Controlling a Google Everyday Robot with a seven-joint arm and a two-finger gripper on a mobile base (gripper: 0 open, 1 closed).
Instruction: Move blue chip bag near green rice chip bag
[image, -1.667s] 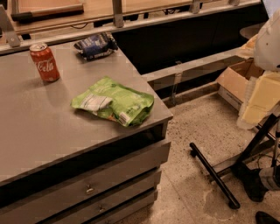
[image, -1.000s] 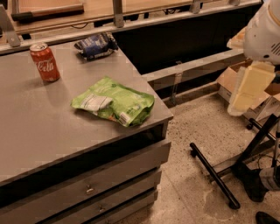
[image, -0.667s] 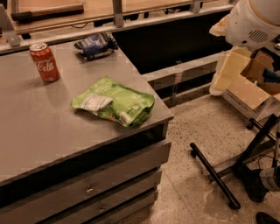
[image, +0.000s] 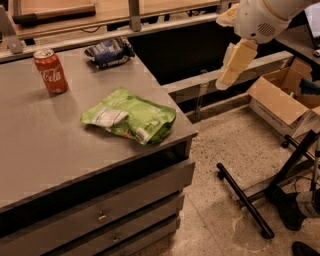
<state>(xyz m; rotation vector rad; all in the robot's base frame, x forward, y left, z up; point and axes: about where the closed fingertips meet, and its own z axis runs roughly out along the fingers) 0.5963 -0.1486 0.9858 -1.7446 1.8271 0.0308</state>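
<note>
The blue chip bag (image: 107, 51) is a small dark navy bag lying at the far edge of the grey table (image: 40, 150). The green rice chip bag (image: 131, 115) is larger, light green and wrinkled, and lies flat near the table's front right corner. The two bags are well apart. My gripper (image: 231, 65) hangs from the white arm at the upper right, in the air beyond the table's right edge, well right of both bags and empty.
A red soda can (image: 50, 71) stands upright at the table's far left. Drawers (image: 110, 212) sit below the tabletop. An open cardboard box (image: 280, 100) and black stand legs (image: 245, 200) are on the floor to the right. A metal rail runs behind the table.
My arm and gripper have swung from the right edge leftward, closer to the table. The bags and the can have not moved.
</note>
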